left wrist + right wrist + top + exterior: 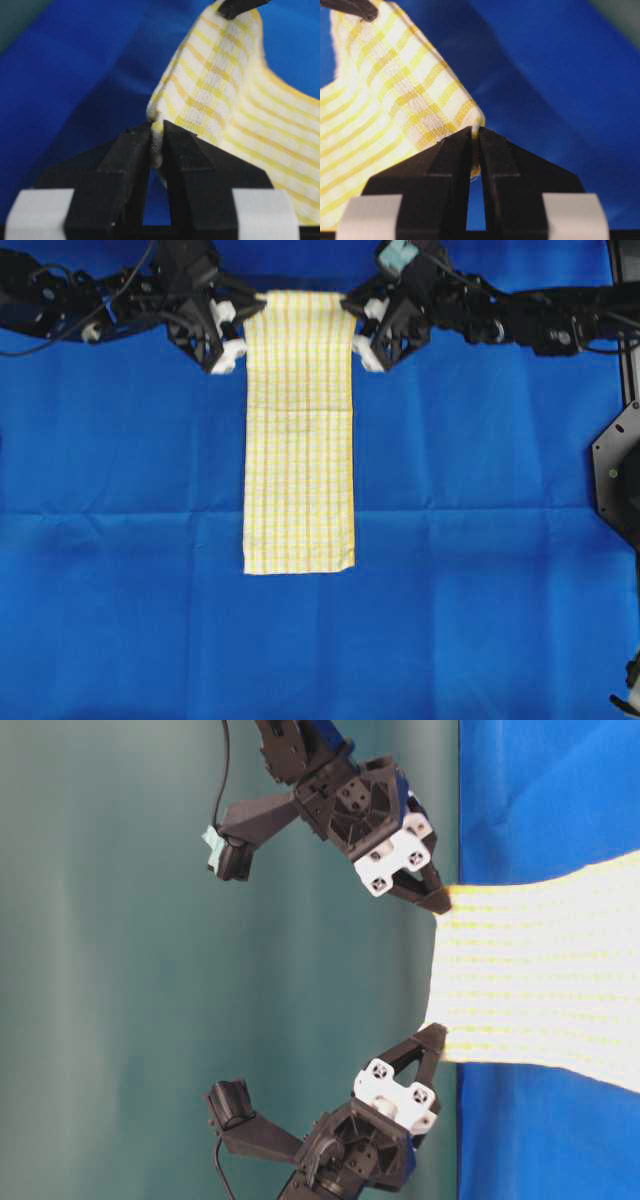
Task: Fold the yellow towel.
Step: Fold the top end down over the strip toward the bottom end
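We recorded the thin pale yellow and white checked towel (299, 440) lying as a long narrow strip on the large plain blue cloth (480, 540) that covered the table. Its free end lay flat near the middle of the blue cloth; its other end was raised off the blue cloth at the far edge, held taut between the two arms. The left gripper (156, 134), black fingers pressed together, was clamped on one raised corner of the towel. The right gripper (474, 131), likewise pressed together, was clamped on the other raised corner. From table level we saw both grippers above the blue cloth, the towel edge stretched nearly straight between them.
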